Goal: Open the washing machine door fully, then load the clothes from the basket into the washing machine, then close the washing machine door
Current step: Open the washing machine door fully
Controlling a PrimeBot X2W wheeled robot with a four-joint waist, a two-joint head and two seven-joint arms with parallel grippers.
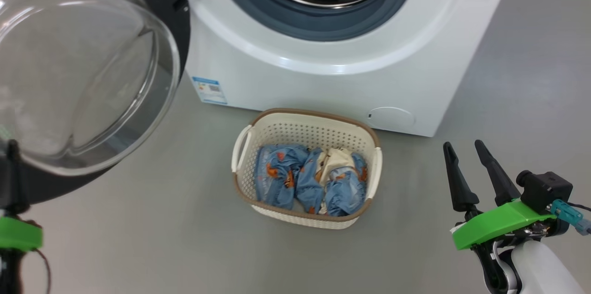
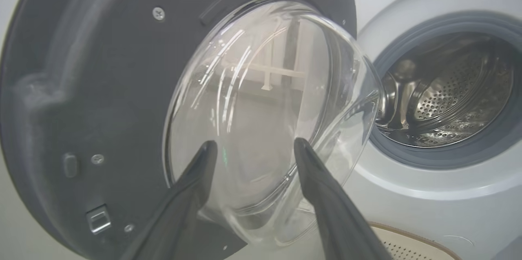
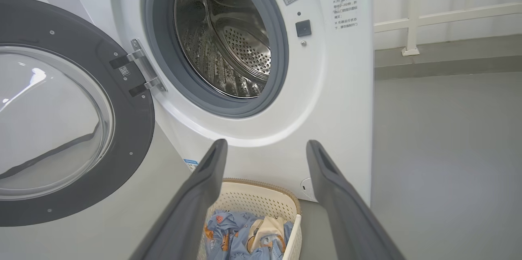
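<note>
**If closed too shallowly on the clothes [image 1: 295, 178], likely to spill them short of the drum [image 3: 228, 39]**

Left gripper [image 2: 255, 147]: fingers wide apart, empty, before the glass bowl [image 2: 253, 101] of the washing machine door [image 2: 102, 88], left of frame. Right gripper [image 1: 463, 145]: likewise parted, empty, lower right, well apart from the basket [image 1: 314, 113]. Clothes heaped inside it, centre frame, just before the washing machine [image 1: 332, 86].

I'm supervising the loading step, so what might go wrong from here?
1. The round black-rimmed glass-bowl door stands open right by the open left gripper; swinging that arm away may knock it.
2. The light-blue printed garments lie bunched in the cream perforated plastic basket; one pinch might lift only some, or drag the basket.
</note>
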